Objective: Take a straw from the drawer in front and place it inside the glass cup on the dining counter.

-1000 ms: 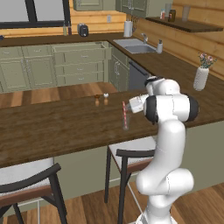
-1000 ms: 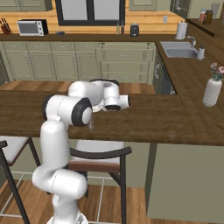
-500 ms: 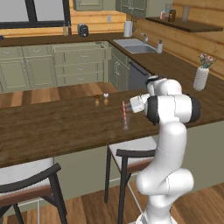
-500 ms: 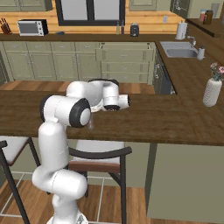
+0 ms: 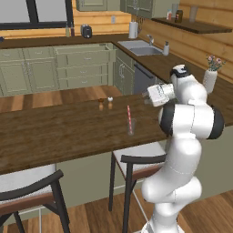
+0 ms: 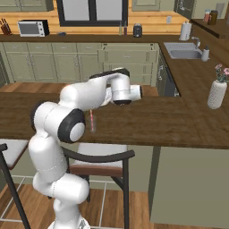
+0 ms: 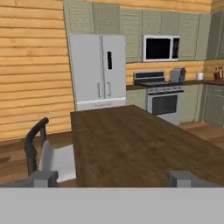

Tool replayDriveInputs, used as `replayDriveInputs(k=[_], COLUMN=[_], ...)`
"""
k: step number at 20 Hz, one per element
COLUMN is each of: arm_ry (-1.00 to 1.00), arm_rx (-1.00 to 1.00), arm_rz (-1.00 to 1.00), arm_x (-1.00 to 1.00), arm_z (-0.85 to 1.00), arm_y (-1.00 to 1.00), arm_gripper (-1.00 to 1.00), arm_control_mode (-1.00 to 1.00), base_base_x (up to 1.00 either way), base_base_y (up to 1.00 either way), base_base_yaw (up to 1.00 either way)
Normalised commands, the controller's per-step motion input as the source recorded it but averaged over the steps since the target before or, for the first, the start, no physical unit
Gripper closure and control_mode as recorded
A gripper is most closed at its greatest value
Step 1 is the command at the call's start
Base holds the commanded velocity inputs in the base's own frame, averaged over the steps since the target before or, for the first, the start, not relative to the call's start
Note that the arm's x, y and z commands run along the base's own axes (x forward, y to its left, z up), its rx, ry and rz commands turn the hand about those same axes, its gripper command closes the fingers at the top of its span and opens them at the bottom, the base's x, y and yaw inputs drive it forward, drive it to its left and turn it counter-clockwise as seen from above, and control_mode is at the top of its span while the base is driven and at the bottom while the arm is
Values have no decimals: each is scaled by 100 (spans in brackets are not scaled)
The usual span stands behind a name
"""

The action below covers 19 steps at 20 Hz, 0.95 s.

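Note:
The red-pink straw [image 5: 129, 114] [image 6: 91, 119] stands upright in the glass cup [image 5: 131, 127] [image 6: 92, 127] near the front edge of the dining counter [image 5: 59, 129] [image 6: 152, 123] [image 7: 131, 144]. My gripper [image 5: 148, 95] [image 7: 113, 179] hovers above the counter, up and to the right of the cup and apart from the straw. It is open, its fingertips [image 7: 43, 178] set wide with nothing between them. The hand looks level along the counter toward a fridge. The sage-green drawer [image 5: 84, 52] [image 6: 127, 50] stands pulled out in the back cabinets.
Two small brown-and-white shakers [image 5: 105, 104] sit behind the cup. Dark-framed stools [image 5: 136, 159] [image 6: 100, 161] stand under the counter's front edge. A white vase with flowers [image 5: 210, 78] [image 6: 217, 91] rests on the side counter at right, with a sink [image 5: 145, 49] farther back.
The jaws have opened and let go of the straw, which stays upright in the cup. The hand has drawn up and to the right, away from it.

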Motion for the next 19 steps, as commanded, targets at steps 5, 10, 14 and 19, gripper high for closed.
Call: replayDriveInputs(k=[5,10,14,19], arm_ry=[-27,-26,-8,1], arm_rx=[-12,-28,-40,-45], arm_rz=[0,-3,-9,-11], arm_x=[-100,-100,-100,-94], arm_z=[86,54,21,1], arm_y=[-4,1,13,30], arm_gripper=[-100,-100,-100,-100], arm_control_mode=[-100,-100,-100,-100], base_base_x=[0,0,0,0], base_base_y=[0,0,0,0], base_base_yaw=[0,0,0,0])
